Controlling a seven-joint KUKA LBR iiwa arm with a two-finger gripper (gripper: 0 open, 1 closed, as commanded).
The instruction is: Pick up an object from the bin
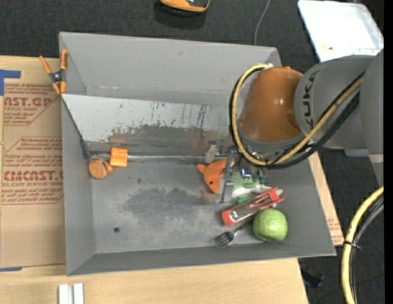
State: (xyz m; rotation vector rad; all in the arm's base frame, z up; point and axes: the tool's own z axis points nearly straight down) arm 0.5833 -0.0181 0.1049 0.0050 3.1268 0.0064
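Note:
My gripper point(228, 177) reaches down at the right of the bin floor, below the arm's wrist. Just left of it, touching or nearly touching, lies a small orange plastic piece point(212, 173). A green and white packet point(248, 182) lies right beside it on the other side, partly hidden by the wrist. In front of the gripper lie a red flat tool with a white label point(250, 208) and a green apple point(270, 225). I see nothing held.
A small black fork point(224, 238) lies by the front wall near the red tool. An orange block point(119, 157) and an orange round piece point(97, 168) sit at the far left. The arm covers the bin's right back corner.

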